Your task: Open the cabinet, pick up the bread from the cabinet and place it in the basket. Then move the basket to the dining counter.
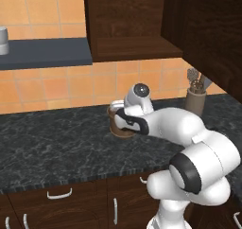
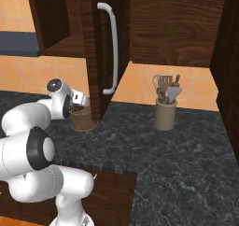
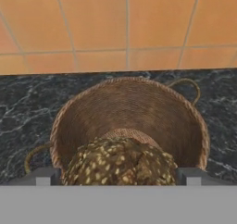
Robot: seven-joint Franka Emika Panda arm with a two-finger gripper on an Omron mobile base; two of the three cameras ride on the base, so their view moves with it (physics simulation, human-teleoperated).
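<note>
One wide black marbled desk [image 2: 186,150] carries everything here, with the basket as the landmark. Above and just right of the basket [image 2: 84,120], the cabinet [image 2: 100,47] stands open, its door edge-on with the long silver bar handle [image 2: 112,47] facing out. Well to the right of the basket stands a tan utensil crock [image 2: 165,114]. The bread [image 3: 120,163], speckled brown, lies inside the basket. The pincer [image 3: 119,176] hangs directly over the basket, tips spread wide either side of the loaf.
</note>
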